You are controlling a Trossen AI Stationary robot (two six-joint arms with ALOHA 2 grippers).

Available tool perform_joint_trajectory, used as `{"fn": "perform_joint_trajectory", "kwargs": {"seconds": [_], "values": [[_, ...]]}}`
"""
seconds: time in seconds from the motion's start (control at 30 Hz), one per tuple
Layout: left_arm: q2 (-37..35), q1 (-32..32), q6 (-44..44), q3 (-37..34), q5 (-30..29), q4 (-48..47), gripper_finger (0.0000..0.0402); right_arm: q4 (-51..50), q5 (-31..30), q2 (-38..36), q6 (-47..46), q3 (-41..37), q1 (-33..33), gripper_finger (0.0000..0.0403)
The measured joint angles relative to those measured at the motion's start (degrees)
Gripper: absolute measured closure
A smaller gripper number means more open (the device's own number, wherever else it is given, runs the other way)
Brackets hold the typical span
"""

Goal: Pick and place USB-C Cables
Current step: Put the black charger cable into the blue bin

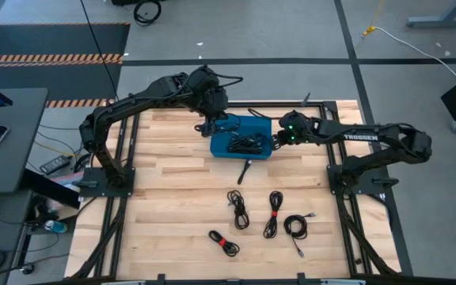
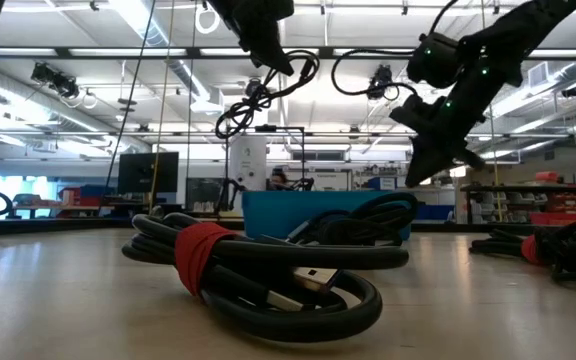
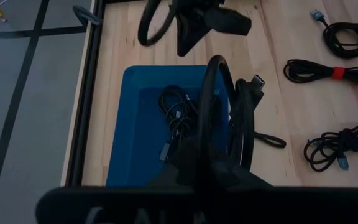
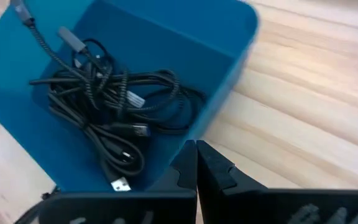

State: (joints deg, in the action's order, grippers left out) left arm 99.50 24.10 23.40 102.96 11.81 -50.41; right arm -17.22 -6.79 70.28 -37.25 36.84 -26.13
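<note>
Cables inside blue bin

- Left gripper: its fingertips are hidden behind the coiled thin black USB-C cable it is clamped on; the left wrist view cuts its body at the frame edge.
- Right gripper: closed fingers only; its body is cut off in the right wrist view.
- Rectangular blue plastic bin: two corners run out of the right wrist view; from above, its far rim sits under the left arm.
- Tangled black cables in the bin: count too small to tell from above.
- Red-tied black cable bundle: cut by the low view's edge.
- Loose black cable beside the bin: shape too small to tell.
</note>
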Motion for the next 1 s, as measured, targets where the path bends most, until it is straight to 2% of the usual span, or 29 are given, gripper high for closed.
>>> {"fn": "perform_joint_trajectory", "kwargs": {"seconds": [0.23,0.43,0.6,0.83,1.0], "values": [[0.00,-0.02,-0.26,0.00,0.00,-0.02,0.0397,1.75,0.75,5.61,2.17,0.00,0.00,0.0403],[0.00,-0.02,-0.28,0.00,0.00,-0.02,0.0397,3.65,1.90,6.61,2.51,0.00,-0.11,0.0403],[0.00,-0.02,-0.30,0.00,0.00,-0.02,0.0397,10.33,1.99,6.61,2.54,0.00,-0.97,0.0403],[0.00,-0.02,-1.45,0.00,-0.01,-0.51,0.0397,14.45,3.64,5.14,2.87,0.11,-1.88,0.0403],[0.00,-0.02,-1.31,0.00,-0.17,-0.21,0.0397,14.68,5.82,-0.09,5.79,5.19,-1.84,0.0403]]}}
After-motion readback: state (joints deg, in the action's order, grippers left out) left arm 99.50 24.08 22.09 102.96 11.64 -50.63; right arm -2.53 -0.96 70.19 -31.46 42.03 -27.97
